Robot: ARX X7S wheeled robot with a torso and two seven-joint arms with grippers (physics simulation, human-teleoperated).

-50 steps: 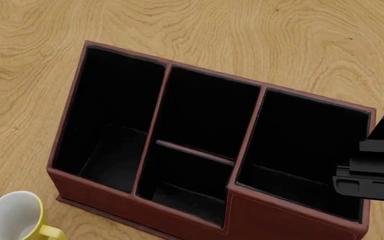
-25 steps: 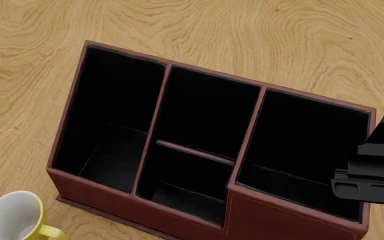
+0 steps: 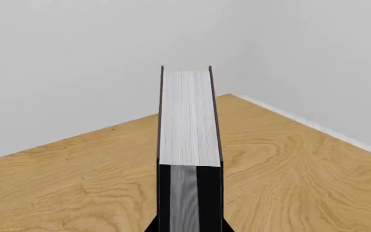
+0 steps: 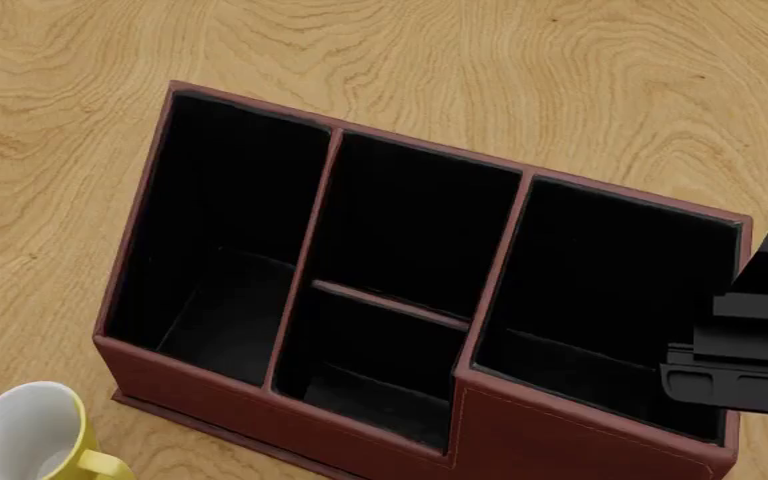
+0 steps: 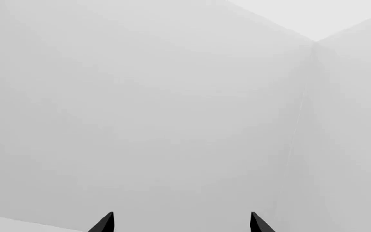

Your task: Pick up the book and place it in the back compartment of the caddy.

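judging from these views, the pick-up part is done and the placing part is not yet done. in the left wrist view the book [image 3: 190,145] stands out straight from the camera, with the left gripper [image 3: 187,227] clenched on its near end; only small dark parts of the pincer show at each side of the covers, at about 6 o'clock of that picture. the book is black with white page edges, thick, and it looks clean and square, held with the page edge facing the camera. it is up over the wooden table [image 3: 76,188], touching nothing else that i can see.

in the head view the caddy [image 4: 584,435] is dark red-brown outside and black inside, and all four cells are empty. the back compartment [image 4: 364,365] is the taller middle cell, at about 12 o'clock of the box centre, beside the short cross divider [image 4: 391,305]. the book does not show in this view, so it is not yet near the caddy as far as i can tell. a yellow mug [image 4: 31,440] stands at 8 o'clock, apart from the caddy.

the right gripper [image 5: 180,223] is released, its two tips well apart, holding nothing. what is left: bringing the book over the caddy, lowering it in, letting go.
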